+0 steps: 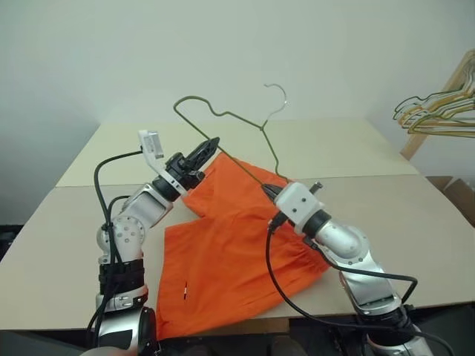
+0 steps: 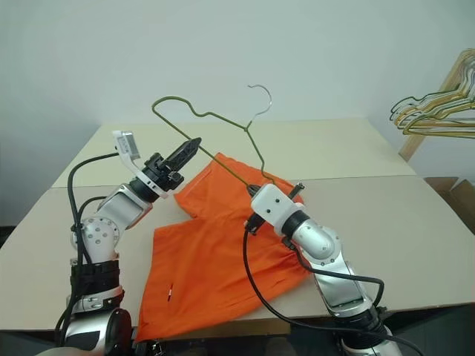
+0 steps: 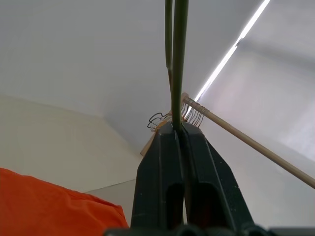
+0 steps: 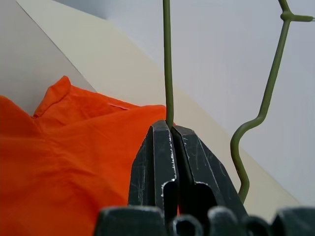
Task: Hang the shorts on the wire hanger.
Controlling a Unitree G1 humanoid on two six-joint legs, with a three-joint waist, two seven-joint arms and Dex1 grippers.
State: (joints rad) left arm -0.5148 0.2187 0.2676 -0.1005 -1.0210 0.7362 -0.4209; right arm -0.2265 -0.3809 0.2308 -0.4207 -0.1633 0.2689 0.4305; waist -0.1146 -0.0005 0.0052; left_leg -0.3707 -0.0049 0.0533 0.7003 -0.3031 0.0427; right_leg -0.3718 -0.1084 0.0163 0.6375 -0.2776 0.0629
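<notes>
Shorts lie flat on the table; left gripper and right gripper both clamp the wire hanger above them

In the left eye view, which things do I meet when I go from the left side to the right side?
Left end effector, shut on the wire hanger → hook of the wire hanger → right end effector, also shut on the wire → bunch of pale hangers at the right edge.

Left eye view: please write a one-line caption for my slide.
Both the left gripper and the right gripper clamp the wire hanger above the orange shorts on the table.
</notes>
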